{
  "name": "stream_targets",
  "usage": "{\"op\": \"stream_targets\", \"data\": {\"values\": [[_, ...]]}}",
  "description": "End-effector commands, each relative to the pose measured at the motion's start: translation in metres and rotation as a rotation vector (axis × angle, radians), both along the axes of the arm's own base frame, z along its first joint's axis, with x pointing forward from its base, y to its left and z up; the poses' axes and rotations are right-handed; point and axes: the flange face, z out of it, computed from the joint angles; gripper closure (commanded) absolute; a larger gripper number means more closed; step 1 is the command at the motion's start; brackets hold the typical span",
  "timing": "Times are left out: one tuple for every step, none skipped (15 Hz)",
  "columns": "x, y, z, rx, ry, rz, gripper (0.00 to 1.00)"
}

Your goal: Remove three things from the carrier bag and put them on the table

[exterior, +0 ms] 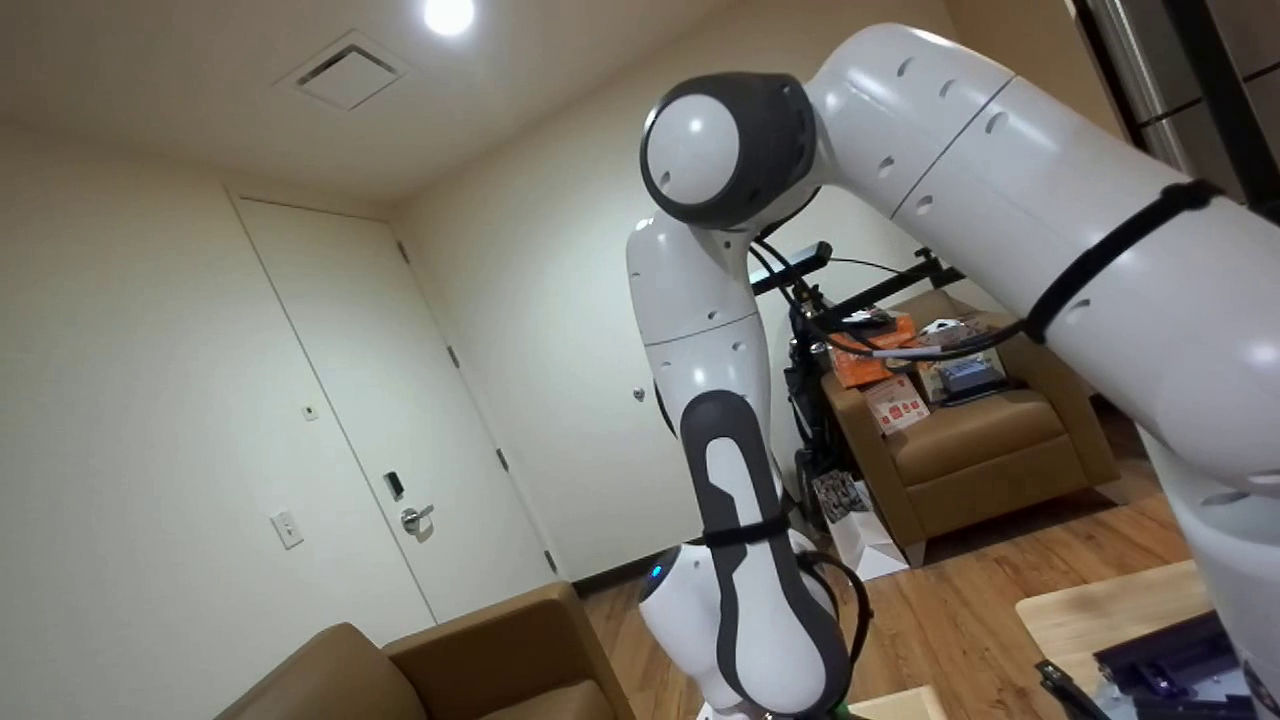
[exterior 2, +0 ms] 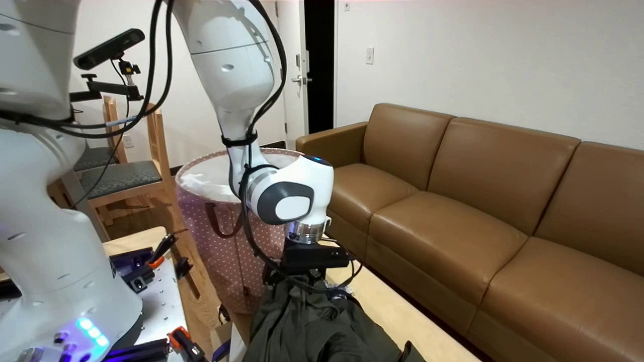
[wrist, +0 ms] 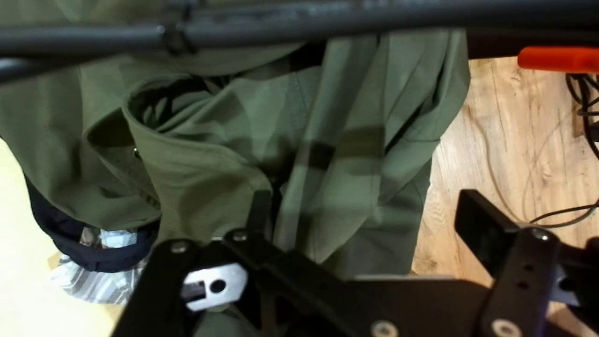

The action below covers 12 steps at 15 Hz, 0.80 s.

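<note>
Black cable [wrist: 304, 25] foremost; claw [wrist: 365, 210] spread wide; olive garment [wrist: 252, 117], folds toward claw, long axis unclear.

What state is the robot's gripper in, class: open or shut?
Open: in the wrist view, the gripper has its two fingers standing wide apart, a broad gap between them.
</note>
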Motion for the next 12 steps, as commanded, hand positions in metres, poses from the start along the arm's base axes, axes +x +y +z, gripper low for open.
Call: {"op": "stream_targets", "data": {"values": [[0.002, 0.001, 0.013, -0.01, -0.031, 0.034, 0.0], [0.004, 0.001, 0.025, -0.024, -0.046, 0.068, 0.0], [0.003, 0.004, 0.044, -0.045, -0.06, 0.132, 0.0], [0.004, 0.007, 0.065, -0.069, -0.109, 0.157, 0.0], [0.004, 0.01, 0.081, -0.091, -0.121, 0.197, 0.0], [0.006, 0.013, 0.097, -0.113, -0.148, 0.232, 0.0], [0.008, 0.016, 0.115, -0.139, -0.195, 0.254, 0.0], [0.008, 0.019, 0.133, -0.162, -0.239, 0.282, 0.0], [0.006, 0.021, 0.151, -0.187, -0.275, 0.321, 0.0], [0.003, 0.023, 0.169, -0.203, -0.32, 0.357, 0.0], [-0.001, 0.024, 0.181, -0.203, -0.341, 0.379, 0.0], [-0.001, 0.022, 0.184, -0.193, -0.35, 0.366, 0.0]]}}
